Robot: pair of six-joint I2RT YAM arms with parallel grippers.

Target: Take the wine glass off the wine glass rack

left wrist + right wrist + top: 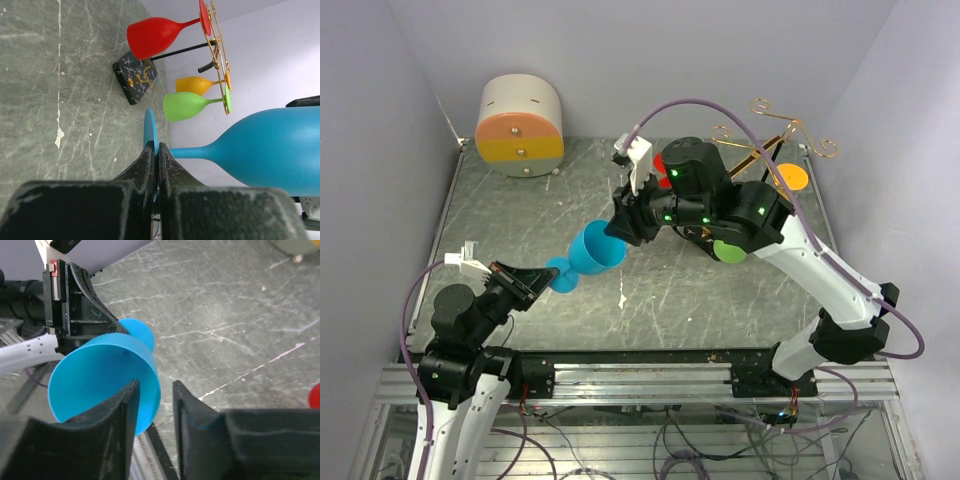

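Observation:
A blue wine glass [595,250] lies sideways in the air between my two arms, away from the wine glass rack [770,135]. My left gripper [157,150] is shut on its flat foot [150,130], with the stem and bowl [270,150] stretching to the right. At the bowl's mouth [95,380], my right gripper [155,385] is open. One finger is inside the rim and the other outside, with a gap to the wall. The rack's gold wire arms [217,50] stand on a black post and base [135,77].
Red [150,37], orange [195,85] and green [185,106] glasses hang from the rack at the back right. A rounded white box with orange and yellow drawers [520,125] sits at the back left. White walls close in on both sides of the grey tabletop [520,220].

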